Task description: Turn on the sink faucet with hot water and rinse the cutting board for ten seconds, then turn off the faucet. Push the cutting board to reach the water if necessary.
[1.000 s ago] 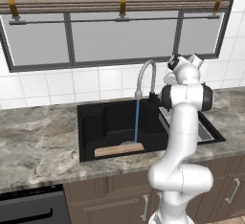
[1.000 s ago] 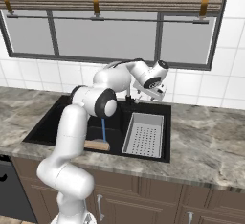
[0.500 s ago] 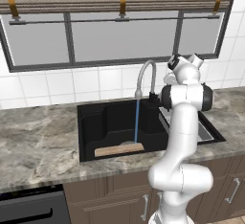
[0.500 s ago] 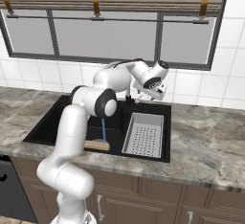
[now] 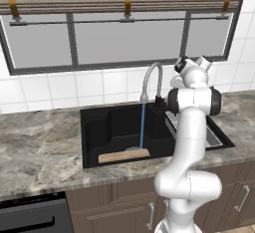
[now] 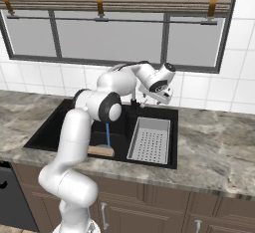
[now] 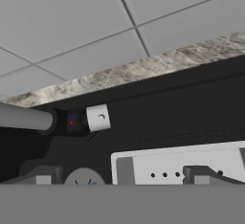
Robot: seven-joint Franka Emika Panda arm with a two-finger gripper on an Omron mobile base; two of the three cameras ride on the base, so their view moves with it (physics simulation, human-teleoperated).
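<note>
Jaws standing wide apart, gripping nothing, my gripper [image 6: 149, 99] is hovering by the faucet [image 5: 151, 77] base.
Grey marble counter [image 5: 40, 140] is running under a tiled wall and 3-pane window [image 5: 124, 40]; water [image 5: 142, 126] is streaming just behind the cutting board [image 5: 124, 155] lying in the sink [image 5: 112, 122], with the grey drainboard tray [image 6: 150, 140] sitting beside it.
</note>
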